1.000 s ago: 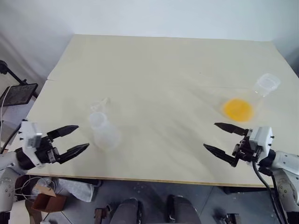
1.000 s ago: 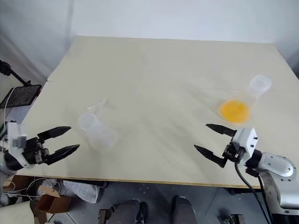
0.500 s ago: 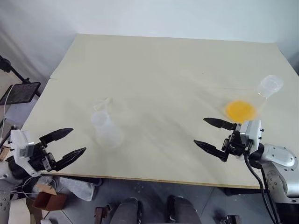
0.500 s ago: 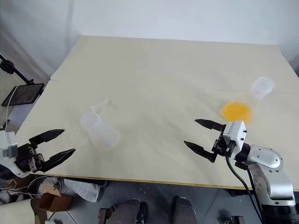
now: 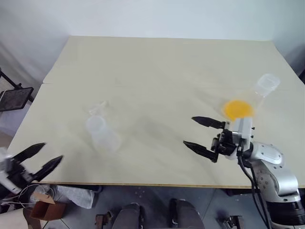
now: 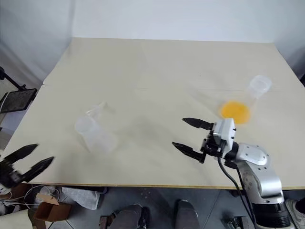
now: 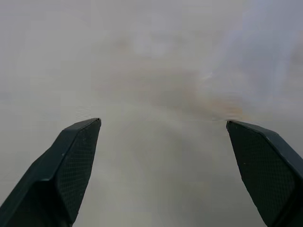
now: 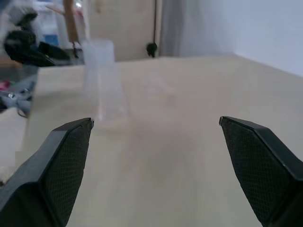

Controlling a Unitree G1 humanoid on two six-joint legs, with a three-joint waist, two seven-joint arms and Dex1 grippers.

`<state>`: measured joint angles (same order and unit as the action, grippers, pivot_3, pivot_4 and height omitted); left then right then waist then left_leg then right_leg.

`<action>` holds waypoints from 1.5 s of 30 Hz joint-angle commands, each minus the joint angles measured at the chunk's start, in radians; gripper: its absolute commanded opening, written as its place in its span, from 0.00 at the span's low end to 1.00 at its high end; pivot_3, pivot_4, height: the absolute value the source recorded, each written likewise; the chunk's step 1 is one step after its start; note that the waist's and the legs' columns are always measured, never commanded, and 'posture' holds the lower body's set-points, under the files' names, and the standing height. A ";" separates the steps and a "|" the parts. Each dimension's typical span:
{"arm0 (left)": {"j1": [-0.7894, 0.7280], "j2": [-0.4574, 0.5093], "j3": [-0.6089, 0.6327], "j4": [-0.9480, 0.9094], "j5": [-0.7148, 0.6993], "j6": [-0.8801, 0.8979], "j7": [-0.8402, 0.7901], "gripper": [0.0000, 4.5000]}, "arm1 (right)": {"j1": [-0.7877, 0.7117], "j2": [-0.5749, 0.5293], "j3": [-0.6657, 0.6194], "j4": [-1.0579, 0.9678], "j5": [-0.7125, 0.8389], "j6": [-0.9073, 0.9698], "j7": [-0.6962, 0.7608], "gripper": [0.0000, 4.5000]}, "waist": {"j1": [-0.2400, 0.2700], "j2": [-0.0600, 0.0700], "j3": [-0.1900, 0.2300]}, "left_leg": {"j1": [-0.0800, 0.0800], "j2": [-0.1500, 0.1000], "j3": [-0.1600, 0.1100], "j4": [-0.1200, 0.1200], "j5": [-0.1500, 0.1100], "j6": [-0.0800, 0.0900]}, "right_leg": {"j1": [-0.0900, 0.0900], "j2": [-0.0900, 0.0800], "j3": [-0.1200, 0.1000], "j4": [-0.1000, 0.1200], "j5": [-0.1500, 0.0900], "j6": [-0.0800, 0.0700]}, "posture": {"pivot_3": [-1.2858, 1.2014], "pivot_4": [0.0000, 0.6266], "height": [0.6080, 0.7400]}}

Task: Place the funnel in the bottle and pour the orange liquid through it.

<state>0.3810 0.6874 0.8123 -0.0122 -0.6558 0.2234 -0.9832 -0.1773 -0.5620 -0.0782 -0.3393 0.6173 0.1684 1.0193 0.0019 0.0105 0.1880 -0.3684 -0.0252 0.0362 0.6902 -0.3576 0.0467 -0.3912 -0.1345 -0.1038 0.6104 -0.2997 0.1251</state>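
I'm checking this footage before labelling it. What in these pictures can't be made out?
- Left wrist view: motion blur hides whatever lies beyond the open left gripper.
- Funnel: too faint against the table to show its spout or whether it touches the bottle.
- Left gripper: smeared at the table's near edge in the head views.

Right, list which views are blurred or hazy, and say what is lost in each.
Left eye view: the left gripper is smeared by motion; the bottle and funnel barely stand out from the pale table. Left wrist view: a grey haze beyond the fingers. Right wrist view: the bottle is soft but legible.
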 commanded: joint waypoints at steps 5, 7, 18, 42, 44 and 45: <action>0.083 0.002 0.008 -0.070 -0.011 -0.021 -0.060 1.00 | -0.016 -0.009 0.005 -0.060 0.047 0.048 0.008 0.99 | 0.013 -0.002 -0.001 | 0.000 -0.001 0.000 0.000 -0.001 0.000 | 0.001 -0.002 0.000 -0.001 0.000 0.000 | 0.52 0.24 1.00; 0.069 0.005 -0.025 -0.141 -0.044 0.015 -0.057 1.00 | -0.006 -0.018 -0.003 -0.047 0.039 0.045 0.018 0.99 | 0.013 -0.002 -0.001 | 0.000 -0.001 0.000 0.000 -0.001 0.000 | 0.000 -0.002 0.001 -0.001 0.000 0.000 | 0.52 0.24 1.00; -0.290 0.070 -0.313 -0.256 -0.031 0.154 0.043 1.00 | 0.028 -0.027 -0.034 -0.005 0.002 0.016 0.020 0.99 | -0.001 -0.002 -0.002 | 0.000 0.000 0.001 0.001 -0.001 0.000 | -0.001 0.001 0.000 0.001 0.000 0.000 | 0.52 0.24 1.00; -0.793 -0.073 -0.689 -0.152 0.010 0.203 0.022 0.52 | 0.272 -0.043 -0.195 -0.139 -0.037 -0.010 -0.119 1.00 | 0.032 -0.002 -0.002 | -0.001 -0.003 -0.001 0.007 -0.001 0.000 | 0.001 0.004 -0.001 0.005 0.001 0.000 | 0.52 0.24 1.00; -0.911 -0.131 -0.768 -0.069 0.056 0.204 0.023 0.52 | 0.341 -0.041 -0.251 -0.159 -0.041 -0.019 -0.133 1.00 | 0.050 -0.002 -0.002 | -0.001 -0.006 -0.001 0.007 0.000 0.001 | 0.001 0.003 -0.001 0.007 0.001 0.001 | 0.52 0.24 1.00; -0.960 -0.157 -0.799 -0.026 0.079 0.202 0.020 0.52 | 0.371 -0.039 -0.271 -0.167 -0.042 -0.024 -0.138 1.00 | 0.049 -0.003 -0.002 | -0.002 -0.007 0.000 0.008 0.000 0.002 | 0.001 0.004 -0.002 0.007 0.001 0.002 | 0.52 0.24 1.00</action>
<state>-0.5295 0.5516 0.0605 -0.0827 -0.6140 0.4331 -0.9584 0.1634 -0.5903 -0.2896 -0.4524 0.5709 0.1733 0.8946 0.0510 0.0076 0.1862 -0.3697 -0.0322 0.0374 0.6979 -0.3573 0.0494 -0.3905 -0.1298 -0.1072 0.6168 -0.2980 0.1277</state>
